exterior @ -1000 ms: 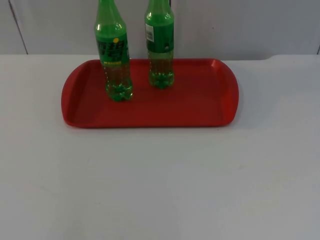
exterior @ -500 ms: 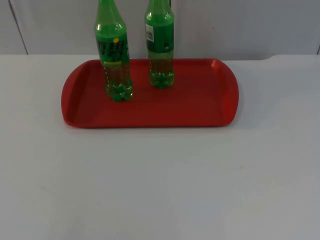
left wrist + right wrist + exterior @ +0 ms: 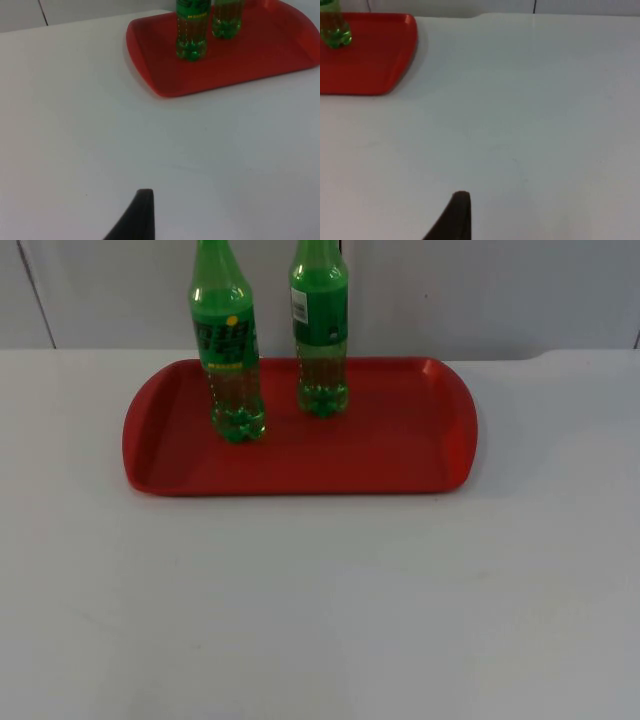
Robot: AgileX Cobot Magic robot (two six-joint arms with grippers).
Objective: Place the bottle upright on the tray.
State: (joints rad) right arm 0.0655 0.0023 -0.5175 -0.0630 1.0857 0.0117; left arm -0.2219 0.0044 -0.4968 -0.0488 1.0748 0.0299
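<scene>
Red plastic marks the tray (image 3: 400,450), on which two green bottles (image 3: 228,350) (image 3: 320,330) are seen standing upright, long axes vertical. Both are held off from the tray: left gripper (image 3: 142,215), right gripper (image 3: 457,215). Finger opening cannot be told; nothing is seen gripped. The left is judged nearer.
</scene>
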